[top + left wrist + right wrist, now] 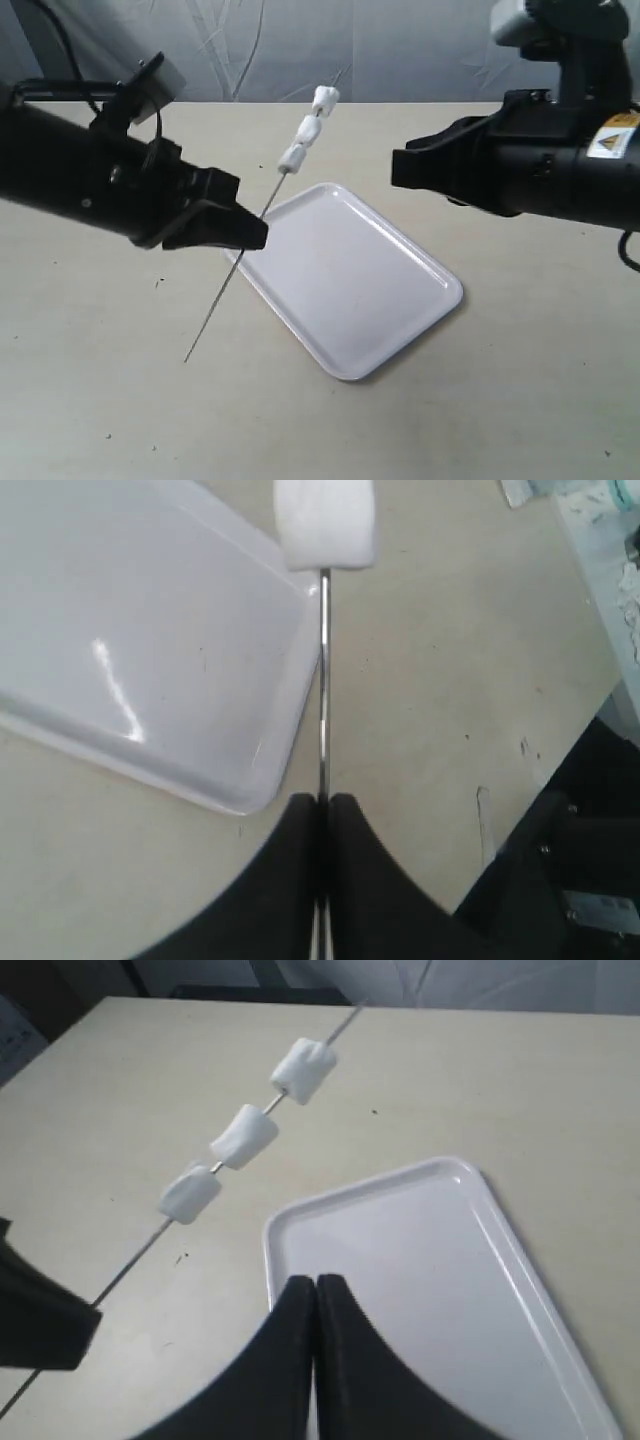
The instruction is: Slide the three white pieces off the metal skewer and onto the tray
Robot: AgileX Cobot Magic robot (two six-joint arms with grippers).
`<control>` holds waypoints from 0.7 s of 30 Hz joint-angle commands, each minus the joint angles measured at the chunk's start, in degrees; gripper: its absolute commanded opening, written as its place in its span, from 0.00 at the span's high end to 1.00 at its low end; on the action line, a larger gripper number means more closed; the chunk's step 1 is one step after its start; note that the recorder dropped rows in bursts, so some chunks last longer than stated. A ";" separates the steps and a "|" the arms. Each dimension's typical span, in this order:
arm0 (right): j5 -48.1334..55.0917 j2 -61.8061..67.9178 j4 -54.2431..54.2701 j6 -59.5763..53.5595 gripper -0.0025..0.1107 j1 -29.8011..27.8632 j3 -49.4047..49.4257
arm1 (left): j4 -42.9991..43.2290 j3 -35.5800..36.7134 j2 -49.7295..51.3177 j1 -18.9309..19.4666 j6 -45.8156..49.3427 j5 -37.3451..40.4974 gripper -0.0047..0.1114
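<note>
Gripping the metal skewer point(232, 275), the left gripper point(250, 236) has its two black fingers pinched together on the rod partway along its length; the left wrist view confirms it, the rod running straight through the seam between the fingers point(290, 880).

Skewer orientation, exterior view: tilted, low bare end toward 7 o'clock, loaded end up toward 1 o'clock. Cannot tell if the low tip touches the table point(500, 400).

The three white pieces point(308, 128) are all on the rod, grouped at the upper end and strung one after another. Small gaps between them show in the right wrist view point(243, 1137). A short length of bare rod pokes out beyond the outermost piece. Only the nearest piece shows in the left wrist view point(326, 525).

The tray point(350, 290) lies flat on the table at mid-scene, long axis running from 11 o'clock to 5 o'clock. The pieces are up in the air at about 11 o'clock from the tray's centre, near its far corner; in the right wrist view they sit beside the rim point(268, 1250), not over the tray floor.

The right gripper point(397, 168) hangs at 2 o'clock from the tray, well apart from the skewer. Its fingers point(345, 1360) are pressed together on nothing.
</note>
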 commanded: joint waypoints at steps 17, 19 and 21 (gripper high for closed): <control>40.18 32.70 19.22 -17.79 0.97 -17.14 -14.05 | -35.87 23.44 -3.43 0.15 32.43 -8.82 0.96; 43.36 34.44 34.17 -30.94 0.97 -18.81 -14.05 | -35.87 23.31 -1.96 0.60 32.31 -6.32 0.96; 47.23 35.64 48.92 -42.38 0.97 -19.80 -14.05 | -35.87 22.90 -0.24 2.01 32.30 -2.55 0.96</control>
